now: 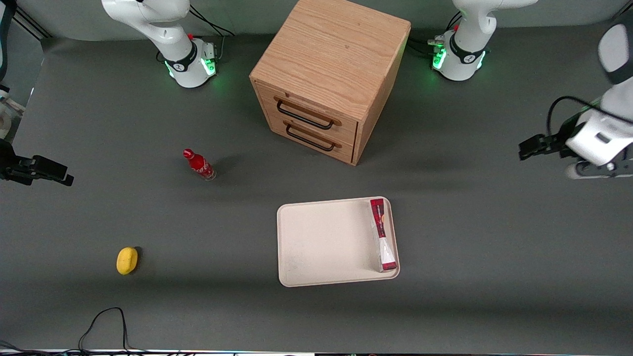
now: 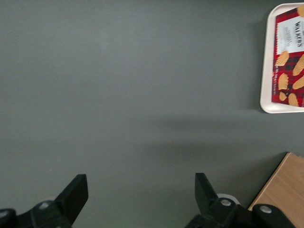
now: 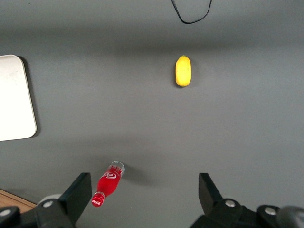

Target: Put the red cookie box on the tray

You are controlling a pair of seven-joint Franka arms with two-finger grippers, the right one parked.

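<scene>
one job looks done from here: the red cookie box point(image 1: 383, 235) stands on its narrow edge inside the tray point(image 1: 321, 242), along the rim nearest the working arm's end of the table. i'd judge what's left is simply to keep my arm clear and not bump anything.

going by size, the wooden drawer cabinet point(image 1: 329, 74) is the biggest thing on the table, farther from the front camera than the tray, both drawers closed with dark handles facing forward. the tray comes next, mostly bare cream surface. my left gripper point(image 1: 531, 147) hangs well apart from the tray at the working arm's end of the table, fingers spread wide with nothing between them; the wrist view shows only grey table between the fingers point(image 2: 76, 192), with the box point(image 2: 289, 59) and a corner of the cabinet point(image 2: 285, 187) at the edge.

the box seems to lean a little against the rim, though i can't be sure from this angle, so any nudge might tip it.

smaller things lie toward the parked arm's end: a red coca-cola bottle point(image 1: 199, 164) and a lemon point(image 1: 126, 260), neither in my way.
</scene>
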